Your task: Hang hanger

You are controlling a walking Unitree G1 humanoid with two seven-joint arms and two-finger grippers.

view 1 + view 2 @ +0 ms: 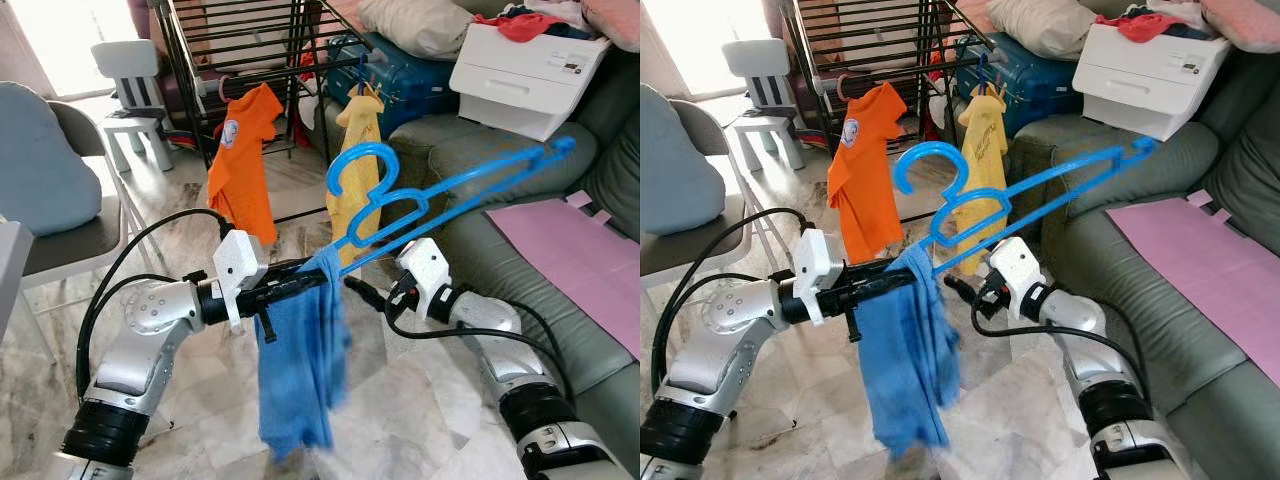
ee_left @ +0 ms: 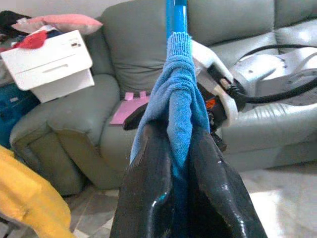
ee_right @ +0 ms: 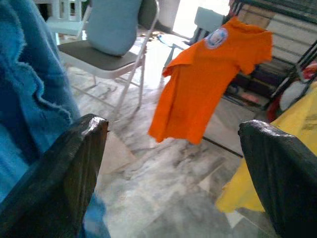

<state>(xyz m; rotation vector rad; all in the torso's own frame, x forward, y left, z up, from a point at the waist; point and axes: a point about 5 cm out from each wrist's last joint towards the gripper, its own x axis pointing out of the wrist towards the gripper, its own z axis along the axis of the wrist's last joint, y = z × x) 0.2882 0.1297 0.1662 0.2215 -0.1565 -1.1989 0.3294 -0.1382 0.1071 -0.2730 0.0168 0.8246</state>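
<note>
The left end effector (image 1: 318, 272) is clenched on the blue garment (image 1: 300, 370) draped on the blue hanger (image 1: 420, 200). The right end effector (image 3: 173, 168) is released; its wrist view reveals the orange shirt (image 3: 208, 79).

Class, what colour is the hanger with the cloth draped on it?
The hanger is blue, like the cloth on it; it shows best in the left eye view.

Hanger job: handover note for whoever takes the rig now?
Left pincer: shut on the blue garment, which hangs on one end of the blue hanger.
Right pincer: open, beside the garment, holding nothing.
Hanger is tilted in mid-air over the floor, short of the black drying rack, where the orange shirt and yellow shirt hang.
Done: garment on one end of hanger.
Left: put the other end in the garment, then hook the hanger on the rack.
</note>
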